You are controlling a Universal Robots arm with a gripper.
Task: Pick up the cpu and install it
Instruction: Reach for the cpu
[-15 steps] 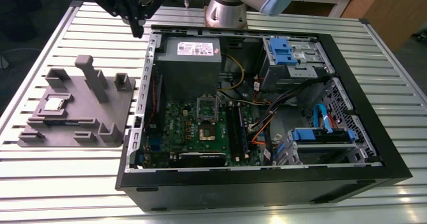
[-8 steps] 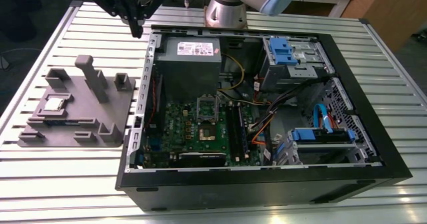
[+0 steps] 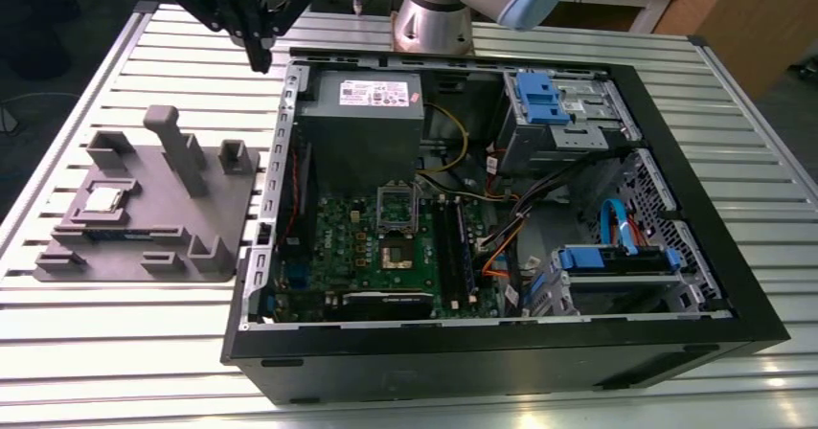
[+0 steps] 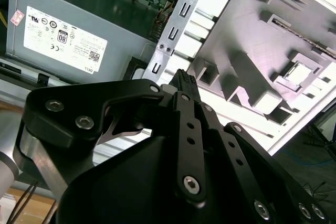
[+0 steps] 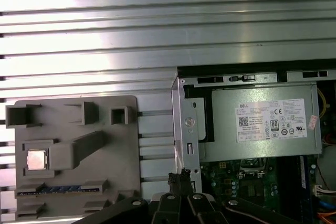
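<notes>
Exterior view shows me the gripper [image 3: 261,57] pressed together and empty, hanging off the edge of the grey fixture plate [image 3: 211,223], well apart from the cpu [image 3: 102,199] lying in a pocket of that plate. I fear it could knock the plate's tall post [image 3: 176,151], near the cpu.

A white label [image 5: 270,119] with small print sits on the grey power supply [image 5: 222,132].

A tall post [image 3: 179,151] rises near the cpu [image 3: 102,200] on the fixture plate [image 3: 220,226]; overhead lies open.
</notes>
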